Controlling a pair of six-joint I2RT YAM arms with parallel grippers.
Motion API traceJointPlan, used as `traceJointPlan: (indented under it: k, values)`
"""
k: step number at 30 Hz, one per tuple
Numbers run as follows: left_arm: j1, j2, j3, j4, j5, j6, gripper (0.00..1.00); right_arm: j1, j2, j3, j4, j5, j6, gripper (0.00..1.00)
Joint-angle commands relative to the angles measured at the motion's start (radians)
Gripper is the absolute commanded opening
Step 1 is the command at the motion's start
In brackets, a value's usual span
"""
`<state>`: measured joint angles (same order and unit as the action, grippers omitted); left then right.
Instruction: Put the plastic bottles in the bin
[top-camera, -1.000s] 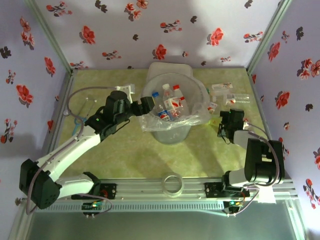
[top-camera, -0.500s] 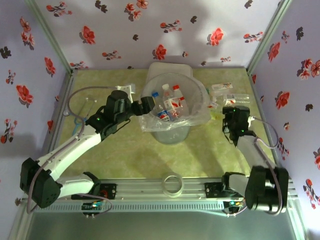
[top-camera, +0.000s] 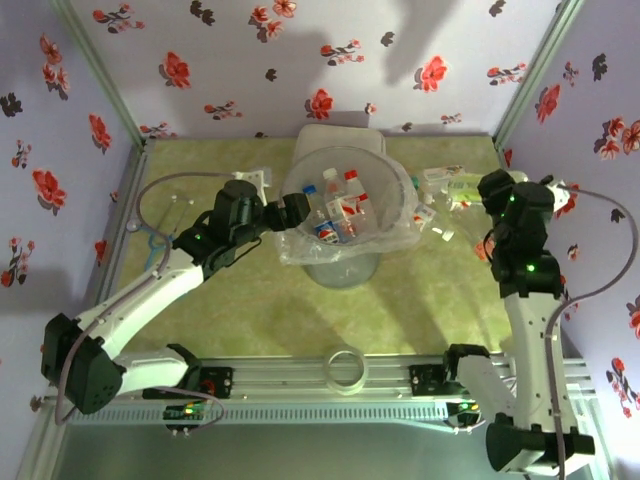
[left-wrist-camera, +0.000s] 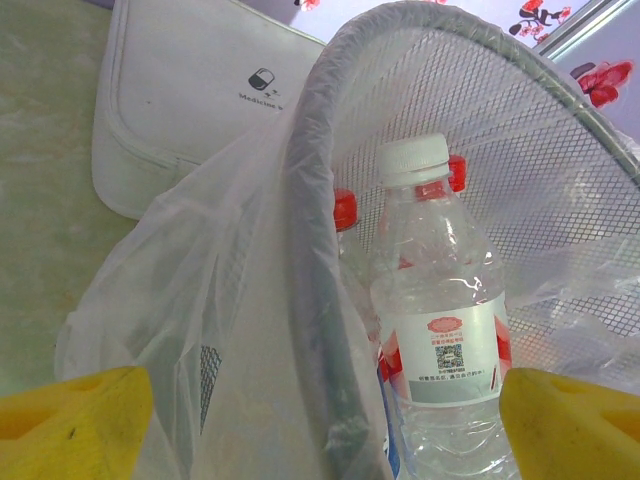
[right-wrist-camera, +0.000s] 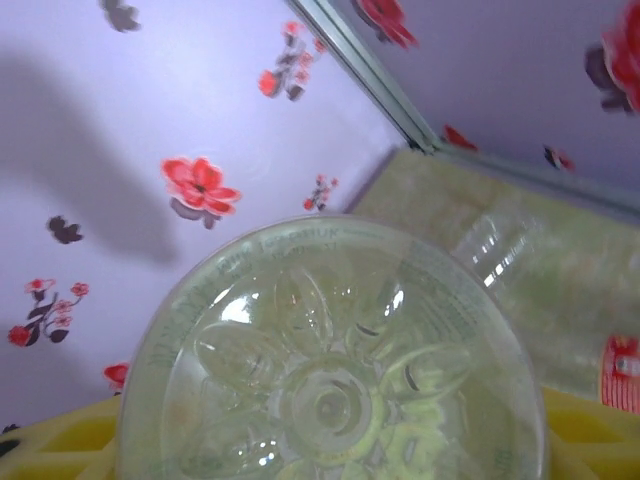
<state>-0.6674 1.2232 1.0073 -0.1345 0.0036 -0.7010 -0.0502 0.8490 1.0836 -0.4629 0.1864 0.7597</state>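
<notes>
At the upper right of the top view, the right gripper (top-camera: 478, 190) clamps a clear bottle (right-wrist-camera: 330, 370), while mid-frame the left gripper (top-camera: 296, 213) stands wide open astride the rim of the bin (left-wrist-camera: 310, 180).

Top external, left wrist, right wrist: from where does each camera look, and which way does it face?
Top external: above and behind the bases, looking down at the table, both arms in it.
Left wrist: at the bin rim, facing the bottles inside; yellow fingertips at the bottom corners.
Right wrist: facing a gripped bottle base-on and a wall corner; yellow fingertips beside it.
Shared: the white box behind the bin, top and left wrist.
</notes>
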Motion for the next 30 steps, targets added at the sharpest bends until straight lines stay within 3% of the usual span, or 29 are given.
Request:
traceJointPlan:
  k: [1,8,14,21,25,30]
  values:
    - [0.008,0.018,0.019,-0.04,-0.001,0.023,0.9,0.018,0.007,0.107,-0.018,-0.051,-0.203,0.66]
    - [0.008,0.019,0.017,-0.032,0.006,0.019,0.9,0.084,0.072,0.33,-0.043,-0.201,-0.289,0.63]
    - [0.008,0.02,0.017,-0.032,0.006,0.019,0.9,0.273,0.118,0.442,-0.059,-0.234,-0.366,0.58]
    - [0.007,0.032,0.022,-0.028,0.009,0.017,0.9,0.566,0.24,0.527,-0.183,-0.119,-0.487,0.56]
    - [0.008,0.029,0.022,-0.033,0.009,0.021,0.9,0.711,0.348,0.628,-0.328,0.049,-0.592,0.57]
    - [0.008,0.021,0.017,-0.031,0.007,0.024,0.9,0.752,0.459,0.744,-0.507,0.142,-0.626,0.55]
